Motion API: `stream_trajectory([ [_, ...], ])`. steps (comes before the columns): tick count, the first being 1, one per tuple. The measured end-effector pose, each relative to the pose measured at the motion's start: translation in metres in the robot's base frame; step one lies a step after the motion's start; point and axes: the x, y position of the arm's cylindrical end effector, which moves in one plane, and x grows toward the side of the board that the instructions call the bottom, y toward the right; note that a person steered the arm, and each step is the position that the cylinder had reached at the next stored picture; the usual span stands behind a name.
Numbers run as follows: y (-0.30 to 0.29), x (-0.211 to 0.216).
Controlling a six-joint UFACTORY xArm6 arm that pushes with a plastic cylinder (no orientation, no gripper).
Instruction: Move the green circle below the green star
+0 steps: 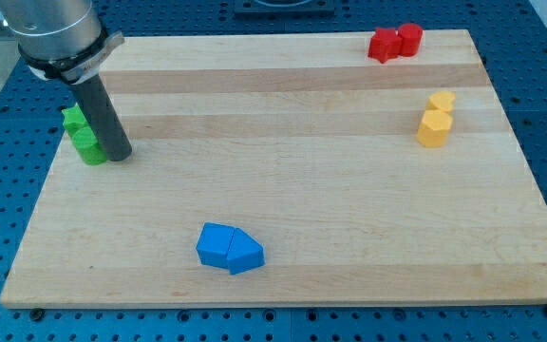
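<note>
Two green blocks sit together at the view's left edge of the board. The upper one (73, 118) is partly hidden by the rod; the lower one (88, 145) looks like the circle, though their shapes are hard to tell apart. My tip (119, 155) rests on the board just right of the lower green block, touching or nearly touching it. The rod rises up and to the left, covering part of the upper green block.
Two blue blocks (229, 248) lie joined near the view's bottom centre. Two red blocks (394, 43) sit at the top right. Two yellow blocks (436, 119) stand at the right. The wooden board (302, 171) lies on a blue perforated table.
</note>
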Motion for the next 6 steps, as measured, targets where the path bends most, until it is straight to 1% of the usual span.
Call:
stream_trajectory([
  [1,-0.015,0.001],
  [3,-0.03,0.028],
  [4,-0.042,0.027],
  [6,-0.043,0.019],
])
